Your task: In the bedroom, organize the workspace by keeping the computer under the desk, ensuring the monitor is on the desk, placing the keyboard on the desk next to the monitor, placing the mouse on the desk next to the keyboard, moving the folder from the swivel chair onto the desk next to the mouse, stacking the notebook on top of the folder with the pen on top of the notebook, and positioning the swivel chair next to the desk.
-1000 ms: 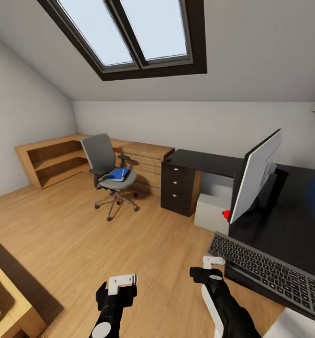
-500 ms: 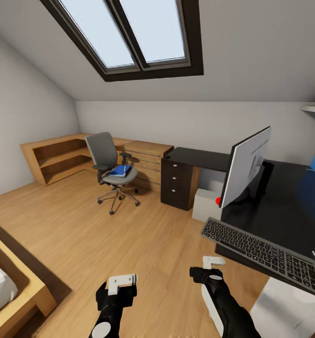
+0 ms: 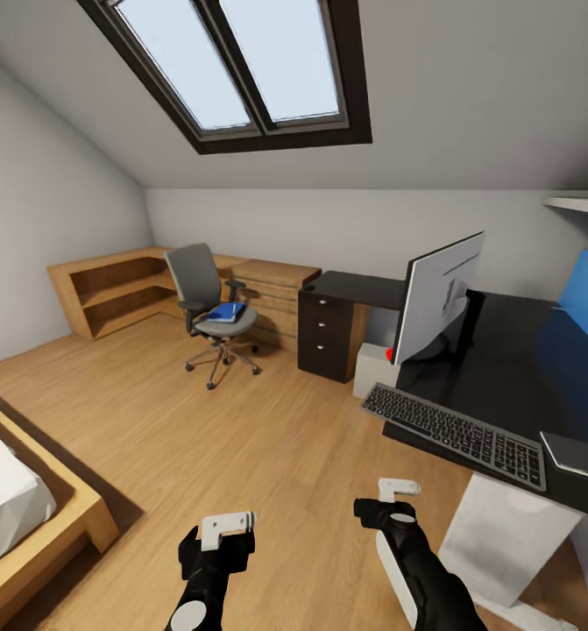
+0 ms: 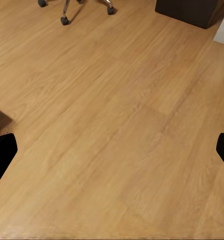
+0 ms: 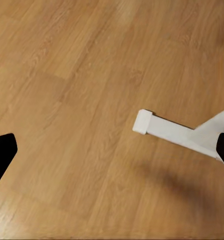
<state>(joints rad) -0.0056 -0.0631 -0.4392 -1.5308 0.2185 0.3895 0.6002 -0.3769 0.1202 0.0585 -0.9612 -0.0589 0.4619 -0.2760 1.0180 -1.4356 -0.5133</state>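
From my head view, the folder lies on the swivel chair across the room, while the monitor and keyboard sit on the bench at my right; I should drive squarely toward the chair, arms tucked. My left wrist view shows bare floor between wide-spread fingers, empty. My right end effector is equally wide and empty over a white bench foot, which I should steer clear of.

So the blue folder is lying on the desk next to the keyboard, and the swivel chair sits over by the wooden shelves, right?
Not quite. In the head view the blue folder lies on the seat of the swivel chair, not on the desk next to the keyboard. The rest holds: the chair sits over by the wooden shelves.
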